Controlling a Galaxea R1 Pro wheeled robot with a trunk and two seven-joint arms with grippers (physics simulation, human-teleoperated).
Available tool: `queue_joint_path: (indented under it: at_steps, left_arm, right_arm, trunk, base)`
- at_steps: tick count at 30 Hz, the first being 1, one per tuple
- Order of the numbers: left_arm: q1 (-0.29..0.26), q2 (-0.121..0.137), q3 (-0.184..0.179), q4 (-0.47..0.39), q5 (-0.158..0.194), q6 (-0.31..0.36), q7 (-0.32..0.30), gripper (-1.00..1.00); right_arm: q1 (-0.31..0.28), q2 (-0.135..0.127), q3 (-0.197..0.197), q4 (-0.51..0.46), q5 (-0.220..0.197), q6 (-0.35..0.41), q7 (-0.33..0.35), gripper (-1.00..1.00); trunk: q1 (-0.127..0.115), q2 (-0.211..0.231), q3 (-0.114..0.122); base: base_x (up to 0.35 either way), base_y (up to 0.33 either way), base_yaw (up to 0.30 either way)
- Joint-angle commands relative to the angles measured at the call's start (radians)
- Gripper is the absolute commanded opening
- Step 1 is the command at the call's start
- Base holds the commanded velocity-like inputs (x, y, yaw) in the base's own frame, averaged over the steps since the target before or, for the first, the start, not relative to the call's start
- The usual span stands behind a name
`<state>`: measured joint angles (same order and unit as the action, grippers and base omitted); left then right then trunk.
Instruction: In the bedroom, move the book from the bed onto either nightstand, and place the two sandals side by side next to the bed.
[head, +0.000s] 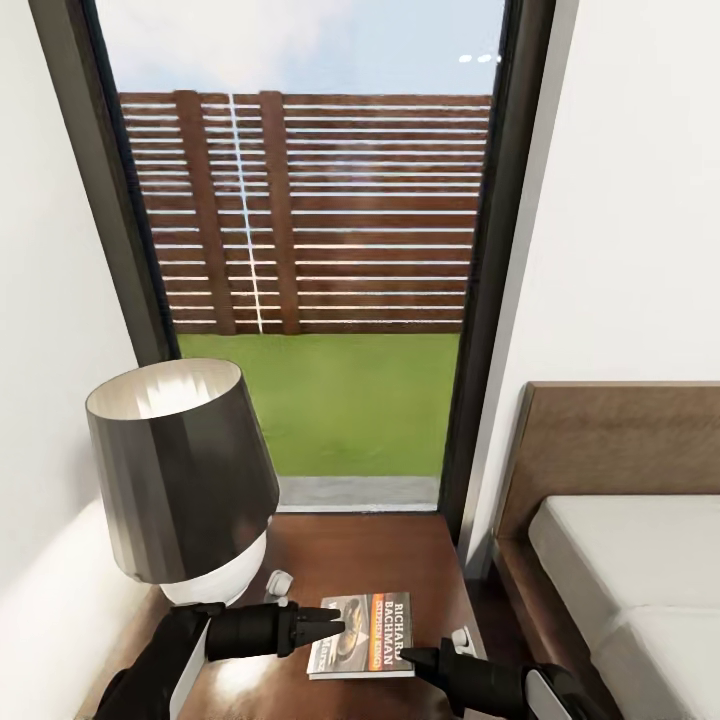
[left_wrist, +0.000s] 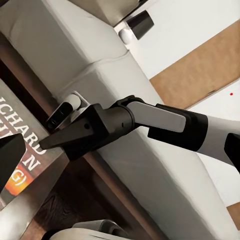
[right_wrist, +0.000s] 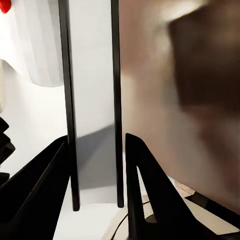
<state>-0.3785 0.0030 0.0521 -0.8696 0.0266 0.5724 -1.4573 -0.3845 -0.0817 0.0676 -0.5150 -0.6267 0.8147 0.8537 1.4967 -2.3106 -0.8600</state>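
Note:
The book (head: 364, 635) is held flat above the nightstand (head: 350, 560) by my right gripper, dark cover up with orange and white lettering; its cover also shows in the left wrist view (left_wrist: 22, 150). My left gripper (head: 335, 626) hovers at the book's left edge, open and empty. At the book's right edge, my right gripper (head: 408, 656) points left. Its two black fingers (right_wrist: 150, 200) stand apart with the book's edge between them. The bed (head: 620, 560), with its brown headboard and pale mattress, lies to the right. The sandals are out of view.
A table lamp (head: 180, 480) with a dark shade and white base fills the nightstand's left half, close to my left arm. A tall black-framed window (head: 320, 250) stands behind, with fence and grass outside. A narrow floor gap separates nightstand and bed.

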Motion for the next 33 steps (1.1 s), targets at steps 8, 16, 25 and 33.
queue_joint_path:
  at_steps: [8, 16, 25, 33]
  left_arm:
    - [0.0, 0.0, 0.0, 0.0, 0.001, 0.011, -0.003, 1.0]
    - [0.0, 0.0, 0.0, 0.0, 0.001, 0.011, -0.003, 1.0]
    - [0.0, 0.0, 0.0, 0.0, 0.001, 0.011, -0.003, 1.0]
    - [0.0, 0.0, 0.0, 0.0, 0.001, 0.011, -0.003, 1.0]
  right_arm:
    - [-0.001, -0.001, 0.004, 0.0, -0.007, 0.004, -0.001, -1.0]
    - [-0.001, -0.001, 0.004, 0.0, -0.007, 0.004, -0.001, -1.0]
    - [-0.001, -0.001, 0.004, 0.0, -0.007, 0.004, -0.001, -1.0]
    - [-0.001, -0.001, 0.004, 0.0, -0.007, 0.004, -0.001, -1.0]
  trunk:
    - [0.03, -0.056, -0.026]
    - [0.038, -0.07, -0.032]
    - [0.061, -0.112, -0.051]
    - [0.061, -0.112, -0.051]
  base:
    - [0.0, 0.0, 0.0]
    - [0.0, 0.0, 0.0]
    - [0.0, 0.0, 0.0]
    - [0.0, 0.0, 0.0]
